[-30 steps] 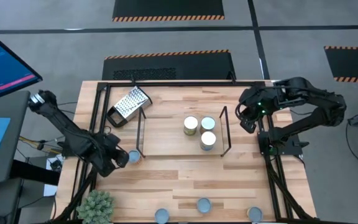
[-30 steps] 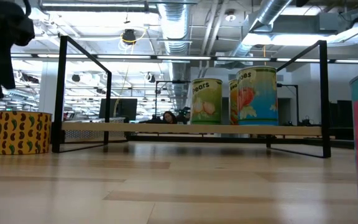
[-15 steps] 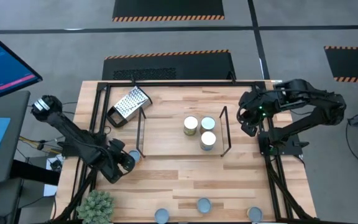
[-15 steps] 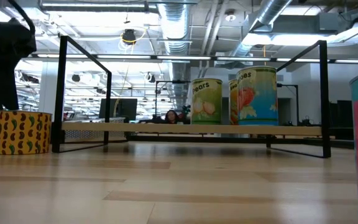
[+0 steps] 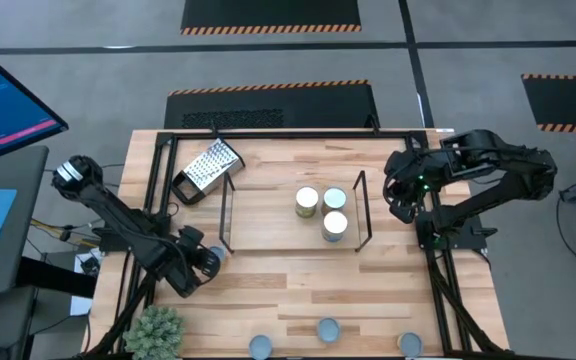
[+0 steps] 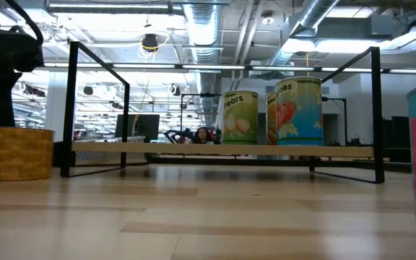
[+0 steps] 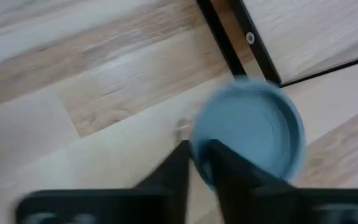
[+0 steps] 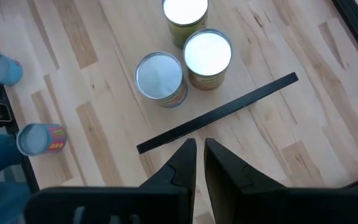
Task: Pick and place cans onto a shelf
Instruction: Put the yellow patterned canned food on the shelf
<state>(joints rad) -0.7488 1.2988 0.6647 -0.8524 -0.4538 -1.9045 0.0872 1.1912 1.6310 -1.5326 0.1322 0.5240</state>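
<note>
Hovering my left gripper [image 5: 206,262] at the lower left of the high view, fingers nearly together, I touch a blue-lidded can [image 7: 248,134] just outside the shelf [image 5: 230,245] corner post; whether I grip it, I cannot tell. Three cans [image 5: 307,201] stand on the shelf's right half, its left half bare. My right gripper [image 5: 400,200], fingers almost closed, waits beyond the shelf's right end. Three more cans [image 5: 326,328] line the table [image 5: 288,290]'s bottom edge.

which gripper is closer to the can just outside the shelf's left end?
Left. The left gripper is right at that can; the right gripper hangs beyond the shelf's far end.
</note>
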